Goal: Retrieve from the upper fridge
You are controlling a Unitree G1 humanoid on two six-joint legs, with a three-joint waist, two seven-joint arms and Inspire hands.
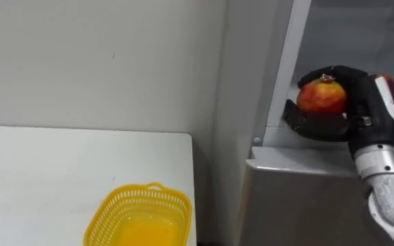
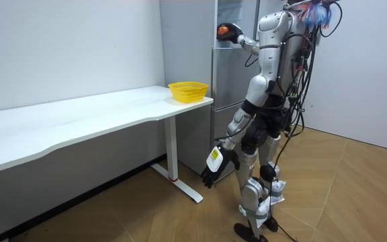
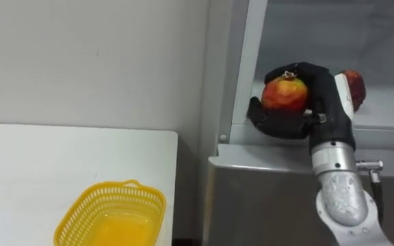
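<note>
- The grey fridge (image 1: 306, 198) stands against the wall just beside the table's end. Its upper compartment (image 3: 320, 41) is open and pale inside, and the lower door below it is closed. In the room view the robot stands upright on the wooden floor facing the fridge, with its right arm raised to the upper compartment.
- The white table (image 1: 46, 184) runs along the wall to the robot's left. The only thing on its top in these views is the basket, near the end closest to the fridge.
- The yellow basket (image 1: 178, 208) is a plastic one with slotted walls. It sits upright near the table's front corner and has nothing in it.
- The right hand (image 1: 356, 109) is at the lower left of the upper compartment's opening, just above the sill. Its fingers curl over the top of the pomegranate and its thumb cups it from below, so the fruit is clasped all round.
- The left hand (image 2: 215, 167) hangs low beside the robot's thigh in the room view. Its fingers are loose and point downward, and they hold nothing.
- The pomegranate (image 1: 321, 96), red with a yellow flush, is in the right hand with its crown end up. It is close to the compartment's left frame and well above the basket.
- A second red fruit (image 3: 353, 87) lies inside the upper compartment just behind the right hand, and the hand partly hides it.
</note>
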